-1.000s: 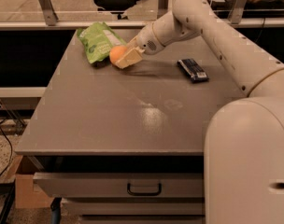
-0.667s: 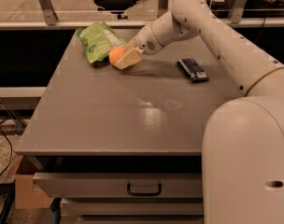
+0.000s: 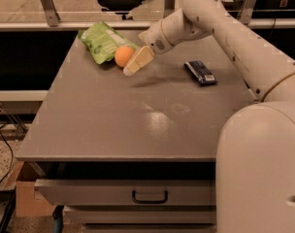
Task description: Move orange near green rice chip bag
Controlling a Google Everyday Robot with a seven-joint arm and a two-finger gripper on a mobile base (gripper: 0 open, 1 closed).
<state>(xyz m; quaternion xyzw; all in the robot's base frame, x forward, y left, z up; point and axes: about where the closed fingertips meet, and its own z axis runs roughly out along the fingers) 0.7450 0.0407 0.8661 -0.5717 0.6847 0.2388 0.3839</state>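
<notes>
The orange [image 3: 122, 56] sits at the far left part of the grey table [image 3: 113, 125], touching the near edge of the green rice chip bag [image 3: 101, 41], which lies crinkled at the table's back left corner. My gripper [image 3: 131, 65] reaches in from the right on the white arm and is right beside the orange, on its right side, just above the table top. No part of the gripper is hidden behind the orange.
A flat dark blue wrapped bar [image 3: 200, 72] lies on the right part of the table. The white arm [image 3: 225, 28] spans the back right. A drawer with a handle [image 3: 150, 196] is under the front edge. A rail and a chair stand behind the table.
The gripper has shifted very slightly to the right and toward the front. The orange and the bag stay in about the same place.
</notes>
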